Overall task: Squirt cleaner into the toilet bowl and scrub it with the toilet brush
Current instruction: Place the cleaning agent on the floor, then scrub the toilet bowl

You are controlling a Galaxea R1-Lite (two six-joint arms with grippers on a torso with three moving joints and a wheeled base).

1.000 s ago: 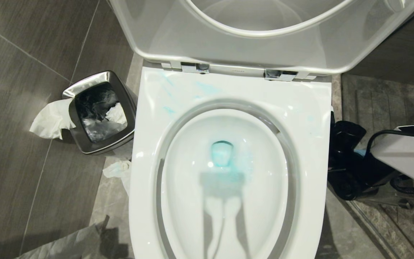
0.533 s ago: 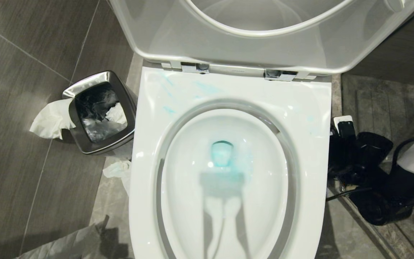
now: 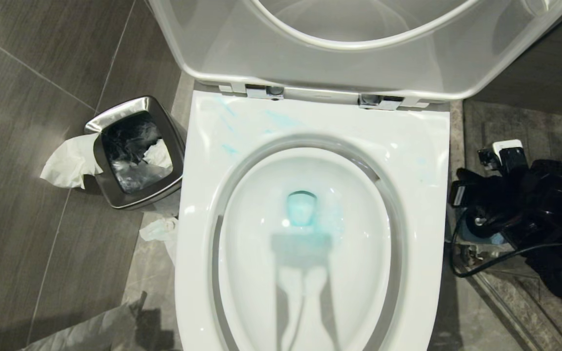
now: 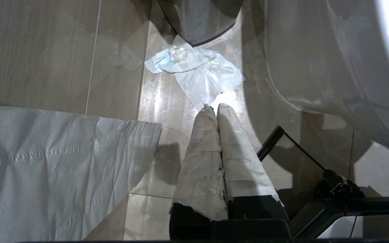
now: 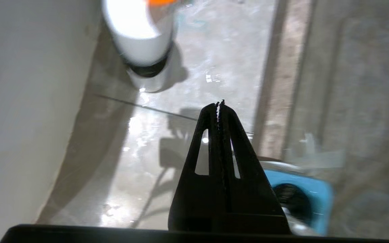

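The toilet bowl (image 3: pixel 422 161) is shiny white. Thin blue-green smears of cleaner (image 3: pixel 281 119) mark its far rim, and the water (image 3: pixel 302 208) in the middle is the same blue-green. The hinges (image 3: pixel 265 91) are silver. On the left, the little bin (image 3: pixel 137 151) is silver with a black bag inside, and white paper (image 3: pixel 69 161) hangs from it. The floor (image 3: pixel 22 122) is dark grey with faint stripes. On the right, the right gripper (image 5: pixel 219 104) is black, next to a blue holder (image 5: pixel 312 195). A white bottle (image 5: pixel 140 40) with an orange top stands nearby. The left gripper (image 4: pixel 213 108) is wrapped in white.
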